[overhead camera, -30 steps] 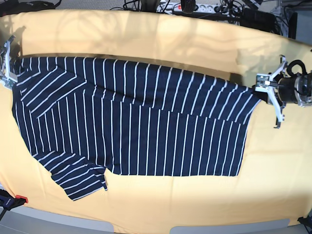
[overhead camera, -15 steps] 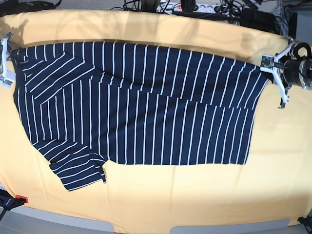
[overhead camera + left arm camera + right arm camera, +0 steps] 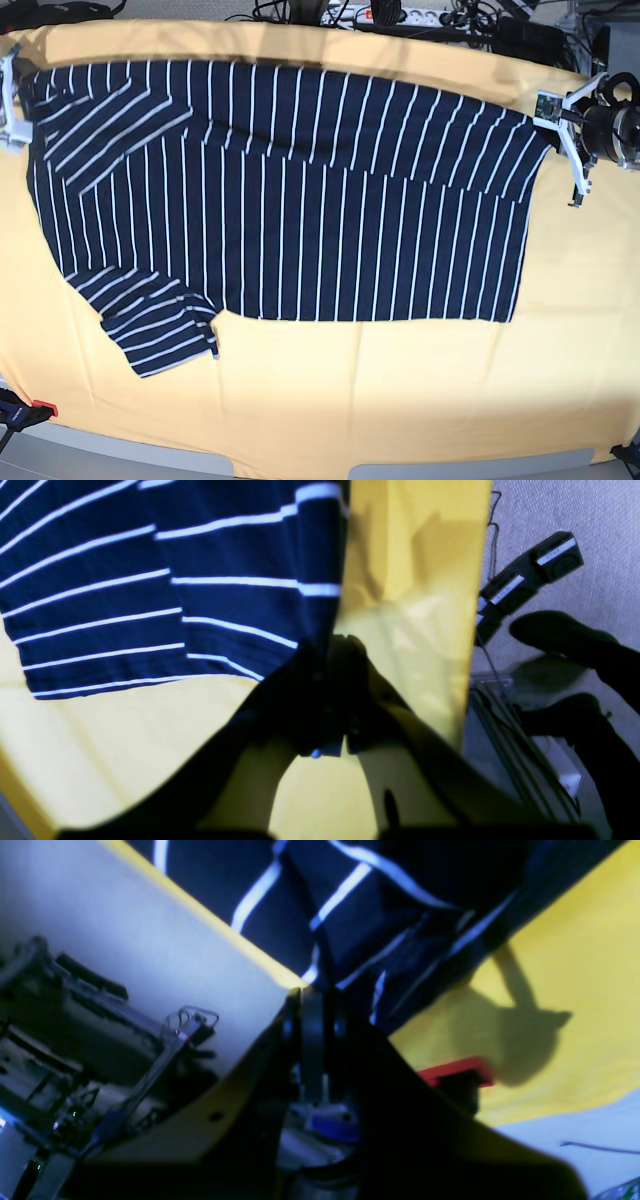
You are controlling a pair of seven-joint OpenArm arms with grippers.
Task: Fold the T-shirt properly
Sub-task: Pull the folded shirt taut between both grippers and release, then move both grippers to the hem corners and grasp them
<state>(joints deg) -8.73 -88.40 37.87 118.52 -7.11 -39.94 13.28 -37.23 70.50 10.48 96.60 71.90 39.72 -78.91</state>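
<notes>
Base view: T-shirt point(image 3: 280, 200) lies spread across the yellow-orange cloth point(image 3: 400, 400) covering the table, hem end toward the left end effector point(image 3: 560, 125) on that view's right, sleeve end toward the right end effector point(image 3: 12, 95) on that view's left. A long crease runs across the body; the far part looks doubled over the near part. One sleeve point(image 3: 160, 330) sticks out at the near left, the other is folded in at the far left. Base view is too coarse to show jaw state at either corner. Left wrist view fills that in: left end effector point(image 3: 332, 647) has its jaws together, clamped on the T-shirt point(image 3: 175, 580) at its corner, with two layers of fabric visible there, stripes offset at the seam. It also shows the cloth edge point(image 3: 470, 605) and, beyond it, grey floor with dark gear point(image 3: 530, 580). Right wrist view: right end effector point(image 3: 312, 1000) is closed on bunched T-shirt point(image 3: 350, 915) fabric right at the table edge; a red clamp point(image 3: 450, 1070) is near its shadow on the cloth. Base view shows a red-tipped clamp point(image 3: 40, 408) at the near left corner; cannot tell if it's the same one. Power strip and cables point(image 3: 400, 14) behind the table show in the base view and the left wrist view.
</notes>
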